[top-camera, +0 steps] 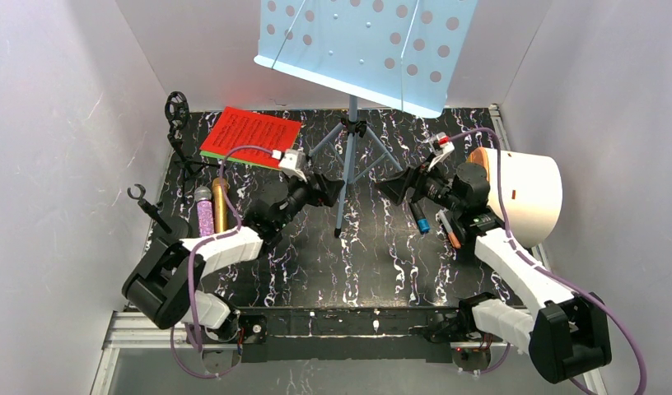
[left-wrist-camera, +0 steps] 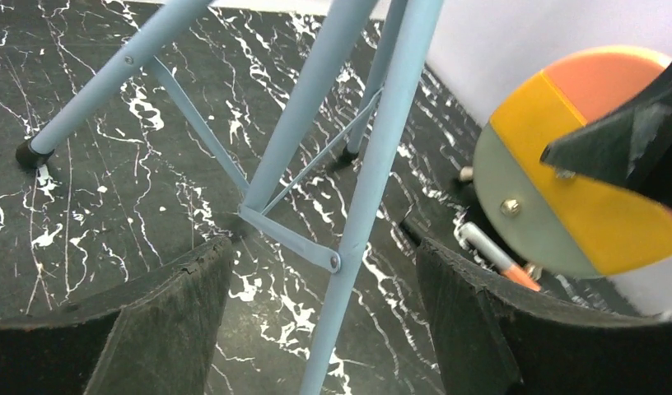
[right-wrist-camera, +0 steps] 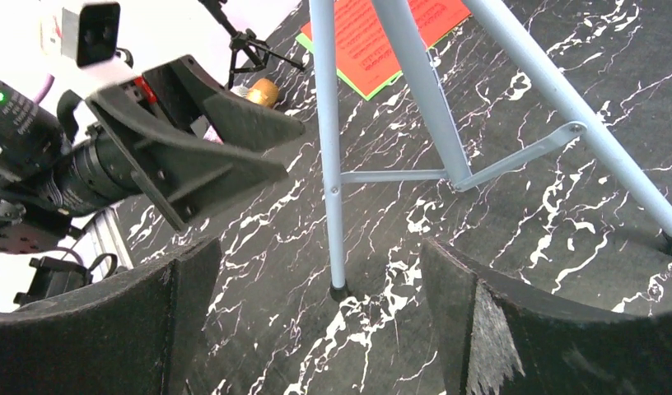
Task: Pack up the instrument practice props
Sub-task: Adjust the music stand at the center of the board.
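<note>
Tripod legs (left-wrist-camera: 374, 164) of the pale blue music rack (top-camera: 366, 49) stand right between the two grippers, just ahead of both. The left gripper (left-wrist-camera: 320, 257) is wide and holding nothing, with one leg dead in front of it. The right gripper (right-wrist-camera: 316, 247) is as wide as it goes, also holding nothing.

My guess on handling: the tubes are thin, stiff painted metal and probably slick, and that big perforated desk makes the rack top-heavy and tippy. I'd grab the centre post just above the brace joints, not a splayed leg.

The red score sheet (top-camera: 250, 136) lies on a green one, beyond and left of the left gripper. The gold microphone (top-camera: 220, 206) and purple glitter microphone (top-camera: 205, 216) lie back beside its arm.

Writing: the sheet's print is too small to read, and I can't spot any brands.
</note>
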`<state>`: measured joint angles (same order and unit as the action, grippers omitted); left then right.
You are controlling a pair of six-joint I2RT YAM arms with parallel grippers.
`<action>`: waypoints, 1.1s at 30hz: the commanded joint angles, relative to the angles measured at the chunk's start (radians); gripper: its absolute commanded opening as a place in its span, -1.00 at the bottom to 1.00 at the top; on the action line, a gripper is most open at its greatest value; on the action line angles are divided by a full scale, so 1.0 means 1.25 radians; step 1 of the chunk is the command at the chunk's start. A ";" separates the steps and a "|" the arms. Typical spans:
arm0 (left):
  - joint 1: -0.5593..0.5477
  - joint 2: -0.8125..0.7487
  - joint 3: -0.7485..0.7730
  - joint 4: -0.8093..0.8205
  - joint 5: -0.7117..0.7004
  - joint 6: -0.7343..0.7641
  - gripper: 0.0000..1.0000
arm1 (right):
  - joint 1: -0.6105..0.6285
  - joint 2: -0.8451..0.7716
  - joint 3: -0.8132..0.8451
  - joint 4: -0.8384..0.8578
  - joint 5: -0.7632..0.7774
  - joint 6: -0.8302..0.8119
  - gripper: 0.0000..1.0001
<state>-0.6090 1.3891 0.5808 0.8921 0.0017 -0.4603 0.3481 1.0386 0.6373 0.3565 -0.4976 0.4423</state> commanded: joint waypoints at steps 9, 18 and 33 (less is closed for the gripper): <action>-0.089 0.147 0.102 0.041 -0.068 0.237 0.47 | 0.003 0.116 0.033 0.184 0.026 0.074 0.95; -0.126 0.128 0.082 0.029 -0.093 0.319 -0.64 | 0.003 0.204 0.084 0.190 -0.001 0.100 0.90; -0.244 -0.040 -0.034 -0.129 -0.230 0.275 -1.00 | 0.024 0.274 0.132 0.280 -0.081 0.230 0.71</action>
<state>-0.8791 1.4151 0.5713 0.8238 -0.2523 -0.0757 0.3576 1.3746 0.7403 0.6243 -0.5472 0.6796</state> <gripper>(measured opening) 0.153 0.870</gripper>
